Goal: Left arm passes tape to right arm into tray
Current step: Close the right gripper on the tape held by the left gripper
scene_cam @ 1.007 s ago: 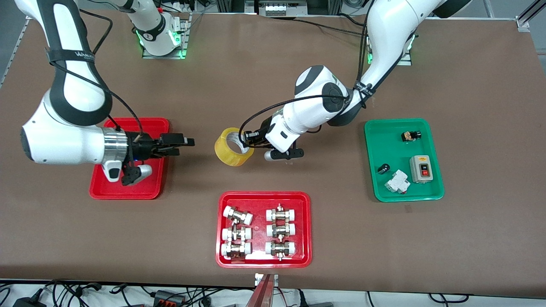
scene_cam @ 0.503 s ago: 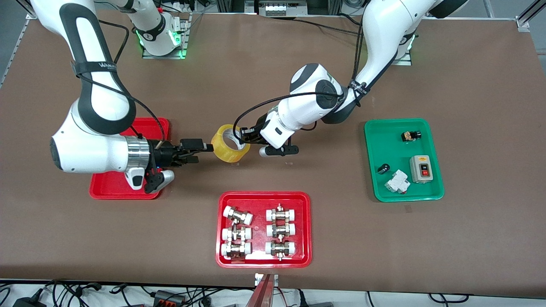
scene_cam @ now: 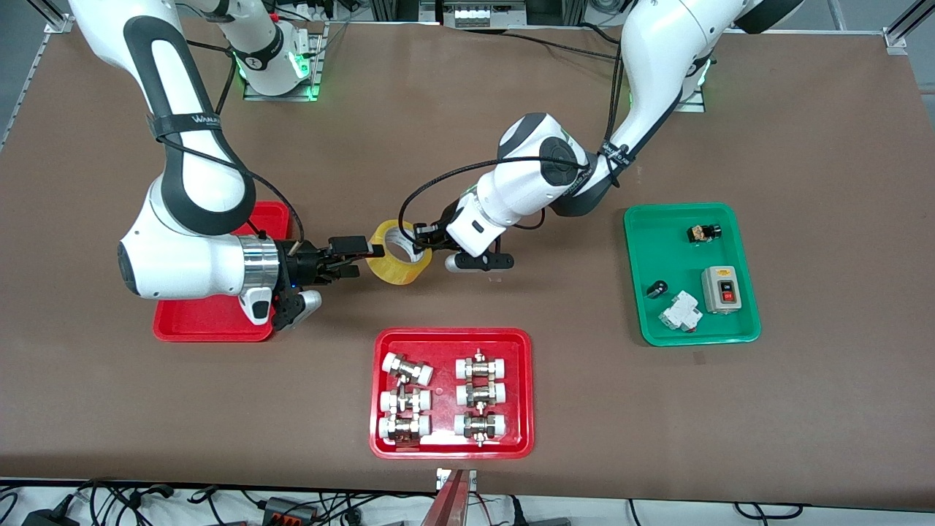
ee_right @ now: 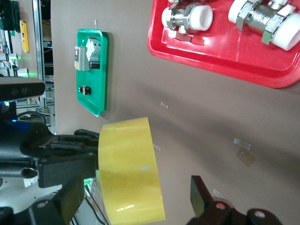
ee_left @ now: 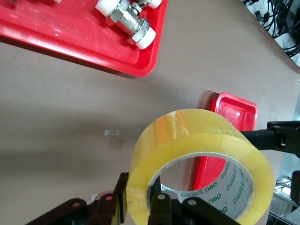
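Observation:
The yellow tape [scene_cam: 394, 269] hangs in the air over the bare table between the two grippers. My left gripper [scene_cam: 421, 239] is shut on the roll's wall, one finger inside the hole and one outside, as the left wrist view shows [ee_left: 140, 201]. My right gripper [scene_cam: 369, 261] is open with its fingers on either side of the roll's opposite edge; in the right wrist view [ee_right: 136, 194] the tape [ee_right: 129, 164] sits between them with gaps. The plain red tray [scene_cam: 190, 329] lies partly hidden under the right arm and also shows in the left wrist view [ee_left: 236, 110].
A red tray of white-and-metal fittings [scene_cam: 380, 438] lies nearer the front camera than the tape. A green tray [scene_cam: 657, 241] with small electrical parts lies toward the left arm's end of the table.
My right gripper has moved from over the plain red tray to the tape, its open fingers now around the roll's edge. My left gripper has held the tape nearly still.

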